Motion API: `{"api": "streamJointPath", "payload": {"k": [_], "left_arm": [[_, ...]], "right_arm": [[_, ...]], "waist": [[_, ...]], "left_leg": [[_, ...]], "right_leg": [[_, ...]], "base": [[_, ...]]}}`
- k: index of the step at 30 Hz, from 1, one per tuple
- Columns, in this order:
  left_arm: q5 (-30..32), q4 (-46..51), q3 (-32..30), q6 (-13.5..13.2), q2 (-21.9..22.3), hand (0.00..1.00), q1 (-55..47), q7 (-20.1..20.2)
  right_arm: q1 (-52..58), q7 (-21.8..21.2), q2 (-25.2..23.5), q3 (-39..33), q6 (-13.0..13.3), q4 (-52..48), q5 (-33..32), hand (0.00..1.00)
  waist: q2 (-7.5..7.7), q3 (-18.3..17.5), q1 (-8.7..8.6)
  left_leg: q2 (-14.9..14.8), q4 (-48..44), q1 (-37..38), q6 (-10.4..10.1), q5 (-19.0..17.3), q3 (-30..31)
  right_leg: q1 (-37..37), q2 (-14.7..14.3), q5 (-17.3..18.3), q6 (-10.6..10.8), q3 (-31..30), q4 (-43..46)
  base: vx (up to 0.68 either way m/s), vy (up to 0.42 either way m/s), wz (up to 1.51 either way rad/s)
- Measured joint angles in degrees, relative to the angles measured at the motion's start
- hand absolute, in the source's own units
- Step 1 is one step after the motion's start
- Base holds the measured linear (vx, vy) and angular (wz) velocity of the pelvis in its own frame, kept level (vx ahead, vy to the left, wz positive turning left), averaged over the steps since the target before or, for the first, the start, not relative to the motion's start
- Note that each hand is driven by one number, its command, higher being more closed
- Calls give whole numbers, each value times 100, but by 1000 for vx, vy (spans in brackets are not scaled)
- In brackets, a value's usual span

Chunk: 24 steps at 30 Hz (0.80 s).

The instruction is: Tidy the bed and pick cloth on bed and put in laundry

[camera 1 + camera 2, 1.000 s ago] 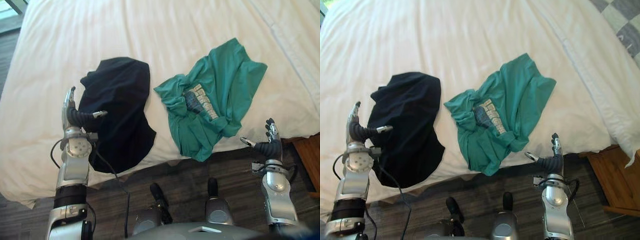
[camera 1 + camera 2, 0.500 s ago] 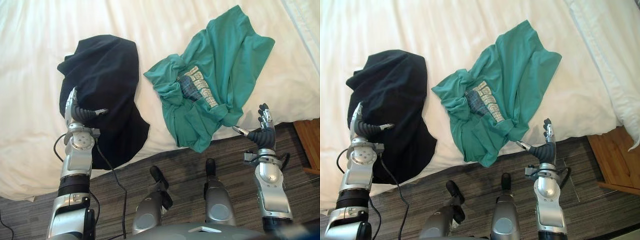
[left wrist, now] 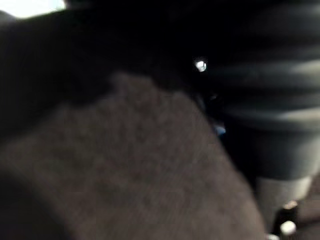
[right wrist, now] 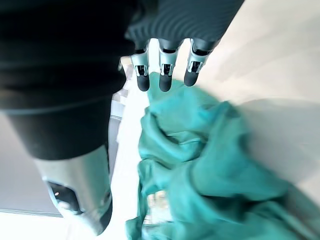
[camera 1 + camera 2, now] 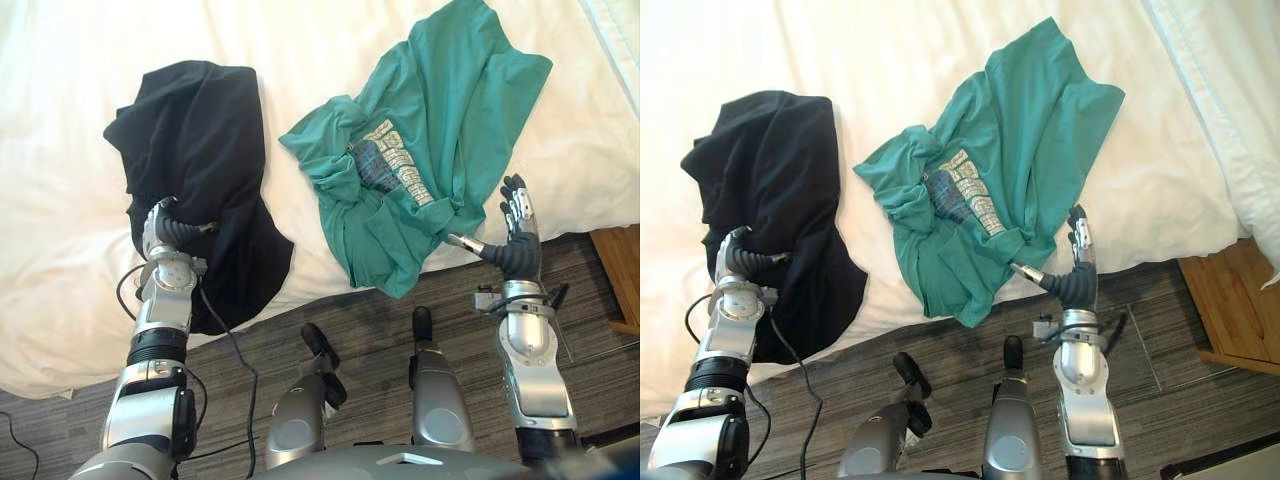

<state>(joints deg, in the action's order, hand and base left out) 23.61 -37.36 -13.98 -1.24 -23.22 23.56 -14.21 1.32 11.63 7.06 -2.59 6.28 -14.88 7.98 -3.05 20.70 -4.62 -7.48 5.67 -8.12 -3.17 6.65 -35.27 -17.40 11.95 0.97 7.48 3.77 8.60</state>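
Note:
A black cloth [image 5: 195, 150] lies crumpled on the white bed [image 5: 60, 250] near its front edge, on the left. A green T-shirt [image 5: 430, 130] with a grey print lies to its right, its lower folds hanging over the bed's edge. My left hand [image 5: 165, 232] rests over the lower part of the black cloth, thumb out to the side, and the black cloth [image 3: 125, 165] sits very close in the left wrist view. My right hand [image 5: 515, 255] stands open at the bed's edge, its straight fingers [image 4: 160, 80] beside the green T-shirt [image 4: 200, 170] and its thumb at the shirt's lower hem.
A wooden nightstand [image 5: 1230, 310] stands at the bed's right corner. A thick white duvet or pillow [image 5: 1230, 100] lies along the bed's right side. Dark plank floor [image 5: 380, 320] runs along the bed's front edge.
The camera has moved closer to the bed. My left hand has sunk lower onto the black cloth. My right hand has come up to the green T-shirt's lower edge.

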Motion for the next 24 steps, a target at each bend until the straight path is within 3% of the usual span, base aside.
{"api": "streamJointPath", "payload": {"k": [3, 9, 13, 24], "left_arm": [[-136, 1, 141, -184, -6, 100, -14, 1], [-1211, 153, 432, -769, -37, 100, -471, 93], [-1861, 536, 505, -1058, -29, 100, -933, 499], [-3520, 1152, 617, -1320, 259, 100, -1958, 1276]], "right_arm": [[-156, 3, 76, 0, 1, 13, 4, 0], [-696, 4, 446, 4, 0, 261, 130, 0], [-1128, -5, 940, 69, -27, 764, 730, 0], [-2024, -129, 2150, 266, -164, 1942, 1868, 0]], "waist": [[6, -7, 92], [96, -105, 89], [150, -171, 90], [50, -217, 118]], "left_leg": [[1, -3, -1, 0, 3, 22], [28, -6, -8, 2, 6, 277], [62, -7, -34, 12, 13, 498], [177, -7, -98, 74, 56, 932]], "right_leg": [[20, 2, -4, 5, 3, -28], [257, 29, -57, 74, 202, -250], [430, 36, -90, 110, 362, -392], [679, 140, -128, 166, 701, -521]], "base": [[83, -5, 4], [82, 1, 16], [70, 7, 23], [37, 19, 18]]}}
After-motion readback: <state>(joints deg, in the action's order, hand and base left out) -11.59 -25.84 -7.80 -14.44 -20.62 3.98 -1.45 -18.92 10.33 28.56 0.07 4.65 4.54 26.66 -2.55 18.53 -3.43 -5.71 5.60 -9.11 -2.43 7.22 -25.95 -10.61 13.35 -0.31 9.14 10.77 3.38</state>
